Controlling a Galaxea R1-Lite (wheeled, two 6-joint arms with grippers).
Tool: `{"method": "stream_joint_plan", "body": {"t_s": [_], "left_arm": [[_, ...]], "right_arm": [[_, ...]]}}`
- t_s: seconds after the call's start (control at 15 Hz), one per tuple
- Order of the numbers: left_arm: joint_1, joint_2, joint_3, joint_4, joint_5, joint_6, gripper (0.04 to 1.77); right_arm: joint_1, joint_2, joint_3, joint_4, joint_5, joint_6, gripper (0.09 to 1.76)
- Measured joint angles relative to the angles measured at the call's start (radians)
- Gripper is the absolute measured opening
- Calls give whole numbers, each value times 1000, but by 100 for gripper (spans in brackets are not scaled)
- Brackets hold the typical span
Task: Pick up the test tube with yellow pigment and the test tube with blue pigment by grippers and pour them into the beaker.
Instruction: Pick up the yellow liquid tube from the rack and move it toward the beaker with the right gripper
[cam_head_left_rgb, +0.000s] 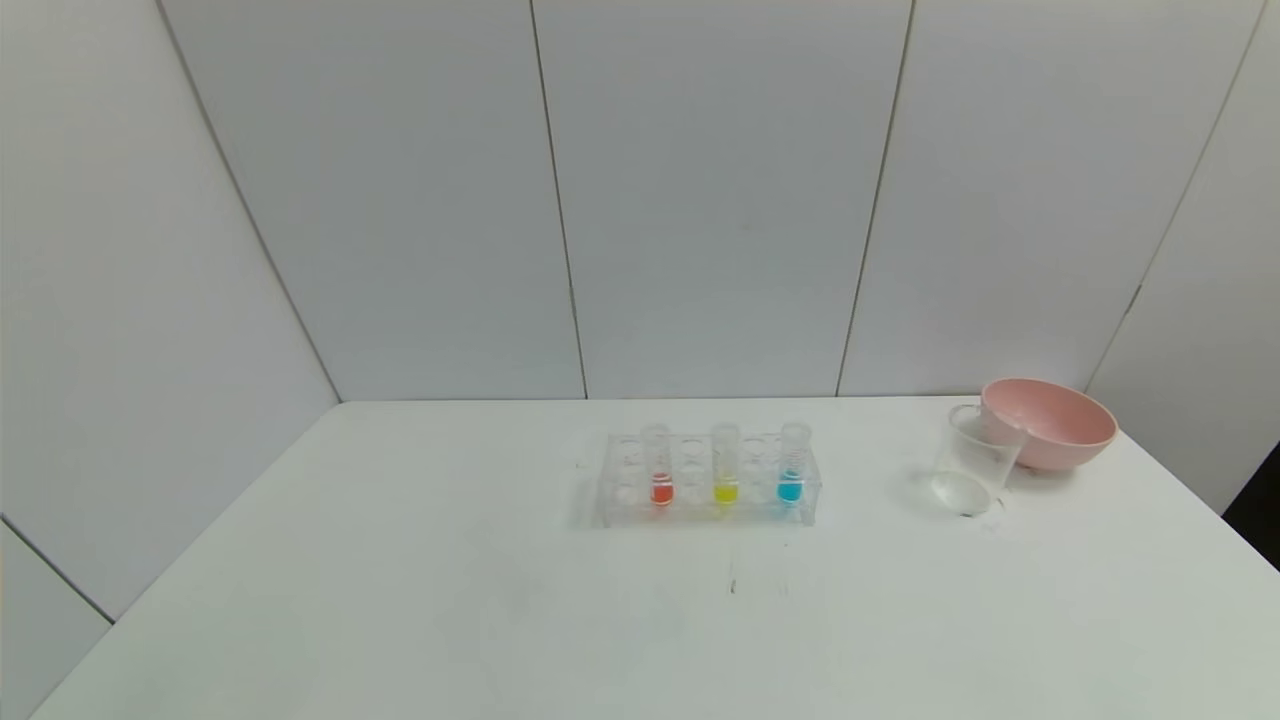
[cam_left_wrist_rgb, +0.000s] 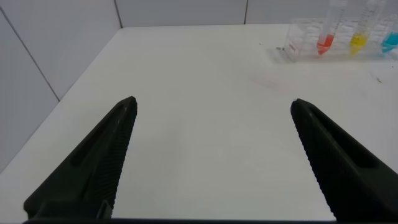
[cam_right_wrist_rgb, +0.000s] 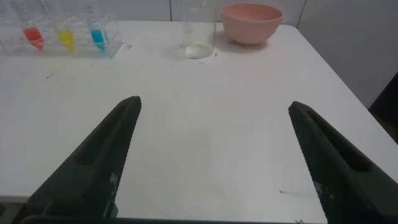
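Observation:
The test tube with yellow pigment (cam_head_left_rgb: 725, 470) stands upright in the middle of a clear rack (cam_head_left_rgb: 615, 500) on the white table. The test tube with blue pigment (cam_head_left_rgb: 791, 468) stands at the rack's right end. Both also show in the left wrist view (cam_left_wrist_rgb: 357, 38) (cam_left_wrist_rgb: 390, 41) and the right wrist view (cam_right_wrist_rgb: 66, 38) (cam_right_wrist_rgb: 97, 37). The clear beaker (cam_head_left_rgb: 972, 462) stands right of the rack, close to a pink bowl; it also shows in the right wrist view (cam_right_wrist_rgb: 199, 31). My left gripper (cam_left_wrist_rgb: 212, 104) and right gripper (cam_right_wrist_rgb: 214, 104) are open and empty above the near table, out of the head view.
A tube with orange-red liquid (cam_head_left_rgb: 660, 470) stands left of the yellow one in the rack. The pink bowl (cam_head_left_rgb: 1050, 422) sits at the far right near the table's edge. White wall panels close the back and left. A small dark mark (cam_head_left_rgb: 733, 586) lies before the rack.

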Motion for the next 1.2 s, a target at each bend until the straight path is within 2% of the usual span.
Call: {"method": "stream_joint_plan", "body": {"t_s": [1.2], "left_arm": [[0,0,0,0,0,0,176]], "right_arm": [[-1,0,0,-6,-7,9,171]]}}
